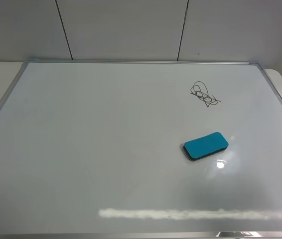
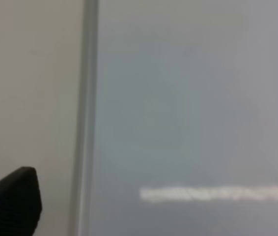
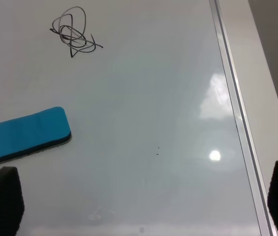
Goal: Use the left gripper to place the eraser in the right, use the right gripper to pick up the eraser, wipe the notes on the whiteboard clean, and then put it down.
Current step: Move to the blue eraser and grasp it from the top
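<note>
1. Black fingertips in both wrist views: left end effector (image 2: 151, 204) and right end effector (image 3: 142, 199) spread wide, gripping nothing.
2. Teal eraser (image 1: 206, 146): flat on the whiteboard (image 1: 106, 149), right half, near the notes (image 1: 204, 94) but apart.
3. Left wrist view blurred; probably above the board's frame (image 2: 87, 98).
4. Step, as judged: pickup not begun. The eraser already lies rightward, so the next move calls for the right end effector to descend and straddle its narrow width.

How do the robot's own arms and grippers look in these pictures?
Very little shows. Of the left gripper and the right gripper, each wrist view catches only two fingertips: matte black, blocky, with rounded corners. No cables, markings or arm links are visible, and the high view shows no arm at all.
</note>
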Robot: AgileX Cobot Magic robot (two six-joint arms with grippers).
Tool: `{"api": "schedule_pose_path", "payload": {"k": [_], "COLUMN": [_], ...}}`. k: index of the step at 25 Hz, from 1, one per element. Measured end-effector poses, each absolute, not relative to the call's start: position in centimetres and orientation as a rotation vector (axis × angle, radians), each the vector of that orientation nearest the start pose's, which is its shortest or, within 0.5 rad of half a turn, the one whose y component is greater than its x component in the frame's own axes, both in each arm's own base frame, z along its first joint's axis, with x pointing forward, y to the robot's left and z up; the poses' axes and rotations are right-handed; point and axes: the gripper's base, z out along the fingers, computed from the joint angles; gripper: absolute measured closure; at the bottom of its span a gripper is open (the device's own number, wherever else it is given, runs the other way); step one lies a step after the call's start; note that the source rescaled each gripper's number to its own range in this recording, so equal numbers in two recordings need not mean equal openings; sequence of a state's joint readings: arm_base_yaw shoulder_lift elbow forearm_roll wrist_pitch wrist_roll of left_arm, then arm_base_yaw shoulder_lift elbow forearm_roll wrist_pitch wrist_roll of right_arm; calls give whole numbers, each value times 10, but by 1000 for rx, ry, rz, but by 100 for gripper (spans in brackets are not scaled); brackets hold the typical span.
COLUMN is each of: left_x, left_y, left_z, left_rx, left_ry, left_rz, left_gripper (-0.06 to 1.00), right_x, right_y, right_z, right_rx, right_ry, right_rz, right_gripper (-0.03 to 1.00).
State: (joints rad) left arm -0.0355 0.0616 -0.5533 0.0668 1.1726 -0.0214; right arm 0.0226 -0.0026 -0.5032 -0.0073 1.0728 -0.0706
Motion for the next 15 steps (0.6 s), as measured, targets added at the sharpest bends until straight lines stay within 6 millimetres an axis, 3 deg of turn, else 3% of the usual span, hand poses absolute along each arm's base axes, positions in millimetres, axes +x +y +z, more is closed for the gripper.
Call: {"api": "schedule_pose_path", "payload": {"k": [3, 15], "left_x": [-16, -6], "left_y": [8, 7], "left_z": [283, 279], "left_rx": [-2, 65], "left_ry": [2098, 2029], "left_rz": [71, 25], "left_gripper": [-5, -6], "right_x": [-6, -6], "right_y": [-1, -1], "right_z": [277, 277], "right_rx": [-95, -95], "right_ry": [2049, 2049], "right_rz": [-39, -39], "right_gripper": [-3, -3]}}
